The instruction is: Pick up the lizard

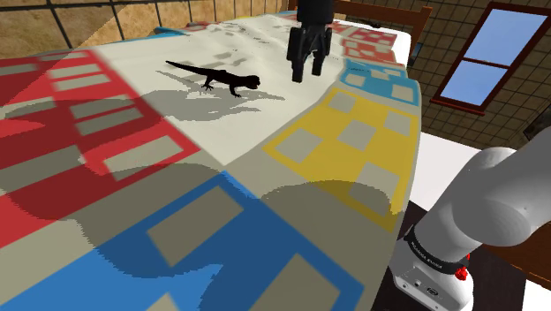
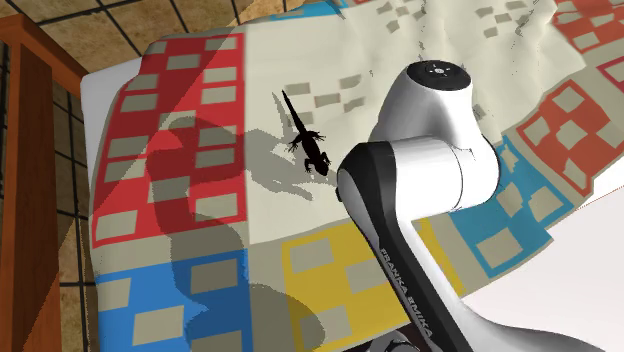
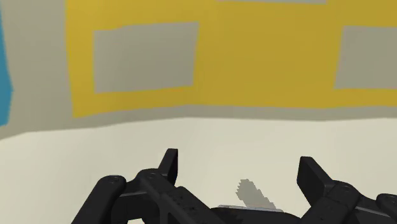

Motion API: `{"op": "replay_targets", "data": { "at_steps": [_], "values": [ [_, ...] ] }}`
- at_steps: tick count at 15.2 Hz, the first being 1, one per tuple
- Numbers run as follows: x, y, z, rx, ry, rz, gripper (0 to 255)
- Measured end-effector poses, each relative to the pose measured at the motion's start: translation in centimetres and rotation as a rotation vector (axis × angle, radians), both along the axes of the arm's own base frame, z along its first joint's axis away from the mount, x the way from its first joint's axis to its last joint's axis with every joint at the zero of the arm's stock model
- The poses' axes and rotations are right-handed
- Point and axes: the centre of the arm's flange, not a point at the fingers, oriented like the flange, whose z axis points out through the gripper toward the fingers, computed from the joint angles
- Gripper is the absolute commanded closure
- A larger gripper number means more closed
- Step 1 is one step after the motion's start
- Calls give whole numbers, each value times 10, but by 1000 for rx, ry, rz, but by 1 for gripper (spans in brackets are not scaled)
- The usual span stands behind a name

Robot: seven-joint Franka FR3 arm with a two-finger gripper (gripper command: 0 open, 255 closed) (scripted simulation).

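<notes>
Lizard (image 1: 216, 78), all black, lies flat on a cream stretch of the patterned cover (image 1: 115, 168), in the upper middle of the shoulder view. Its tail trails toward the upper left and its head points right, and a grey shadow spreads below it. The claw (image 1: 306, 72) hangs pointing down just to the right of the head, near the lizard but clear of it, with its two black fingers standing apart and nothing between them.

In the wrist view the claw (image 3: 240, 168) has its fingers (image 3: 170, 162) wide open over bare cream cloth, with a yellow block with grey squares (image 3: 143, 57) further out.

In the second exterior view the lizard (image 2: 308, 140) sits a little above the middle of the frame, tail up and left. Its head is close beside the big white arm (image 2: 430, 160), which covers much of the right half. Red, blue and yellow blocks ring the cream patch. A blue window (image 1: 481, 53) shows at the upper right of the shoulder view.
</notes>
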Motion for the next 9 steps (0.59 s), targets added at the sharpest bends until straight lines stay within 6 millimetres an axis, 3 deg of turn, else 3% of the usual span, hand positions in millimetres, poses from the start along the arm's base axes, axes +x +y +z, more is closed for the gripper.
{"op": "replay_targets", "data": {
  "at_steps": [9],
  "values": [
    [101,75,7,-24,-16,58,0]
  ]
}}
